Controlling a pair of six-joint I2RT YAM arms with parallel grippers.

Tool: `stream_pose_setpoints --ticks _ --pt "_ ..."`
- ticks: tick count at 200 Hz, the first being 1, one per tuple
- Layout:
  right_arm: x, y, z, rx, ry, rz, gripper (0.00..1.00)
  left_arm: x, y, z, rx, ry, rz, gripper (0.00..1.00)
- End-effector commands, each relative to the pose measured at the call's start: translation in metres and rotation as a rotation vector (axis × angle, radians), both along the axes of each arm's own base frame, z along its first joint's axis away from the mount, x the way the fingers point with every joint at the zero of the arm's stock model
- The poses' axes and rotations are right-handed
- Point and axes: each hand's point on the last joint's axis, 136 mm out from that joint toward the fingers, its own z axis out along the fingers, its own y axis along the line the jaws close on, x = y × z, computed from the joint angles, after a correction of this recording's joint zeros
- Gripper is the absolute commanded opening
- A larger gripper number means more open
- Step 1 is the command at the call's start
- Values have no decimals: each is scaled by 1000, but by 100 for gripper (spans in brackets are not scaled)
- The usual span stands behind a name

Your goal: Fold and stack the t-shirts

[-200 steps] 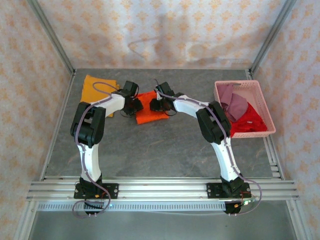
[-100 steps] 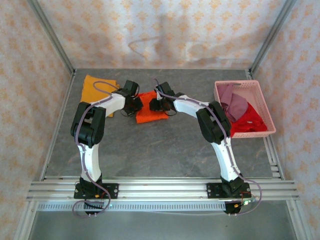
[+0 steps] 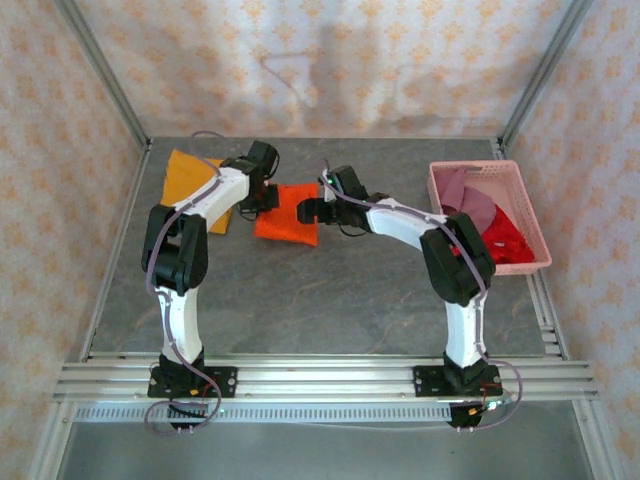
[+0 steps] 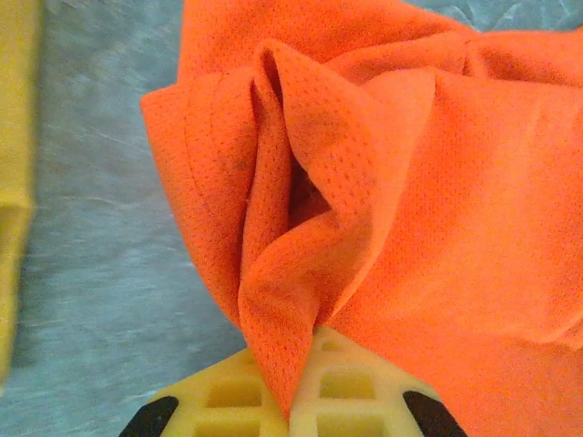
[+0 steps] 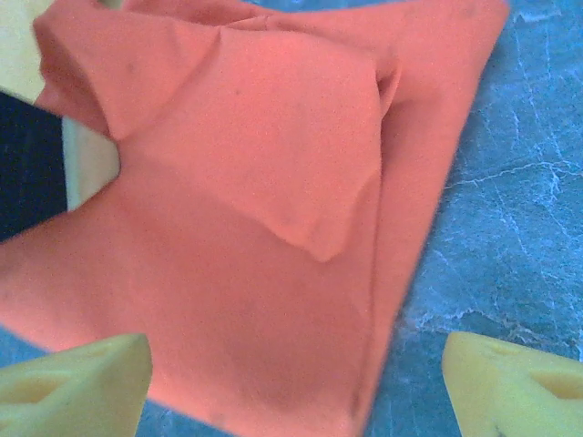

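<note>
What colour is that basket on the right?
Pink; the basket shows best in the top external view.

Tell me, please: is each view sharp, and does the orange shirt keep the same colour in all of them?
Top external: fairly sharp and evenly lit, orange shirt vivid. Left wrist: the shirt's weave is crisp and deep orange, while the left fingers and yellow shirt are soft. Right wrist: the shirt looks paler, almost salmon, the table bluish, the right fingers blurred.

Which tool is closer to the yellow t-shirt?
Left. The left tool pinches the orange t-shirt beside the yellow t-shirt; right tool hangs open at the orange one's far side.
</note>
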Motion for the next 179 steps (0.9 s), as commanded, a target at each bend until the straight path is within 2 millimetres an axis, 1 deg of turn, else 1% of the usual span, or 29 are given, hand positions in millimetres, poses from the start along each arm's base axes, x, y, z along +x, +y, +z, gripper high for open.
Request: stream_pose_setpoints --ticks 1,20,31,59,72,84,111,139,162,179 --pt "-9 8 29 41 -112 68 84 -7 39 29 268 43 -96 0" --pt "-16 7 30 54 -119 84 84 -1 59 49 393 32 -113 0" --pt "-19 6 30 56 -121 88 84 2 72 59 437 27 -104 0" --pt "-21 6 29 63 -118 90 84 6 104 79 488 10 -42 0" --pt "-21 8 29 71 -115 92 84 9 114 88 508 -9 -26 0" --pt "-21 8 29 75 -114 94 84 14 122 93 507 -23 -14 0" --pt "-21 9 27 77 -110 97 84 26 132 99 508 -36 -2 0" --pt "-21 10 27 81 -106 93 84 36 132 110 525 -62 -13 0" --pt "-21 11 27 85 -104 94 84 40 139 119 558 -75 -10 0" --pt "-21 11 26 84 -103 93 84 39 141 125 549 -84 0 0"
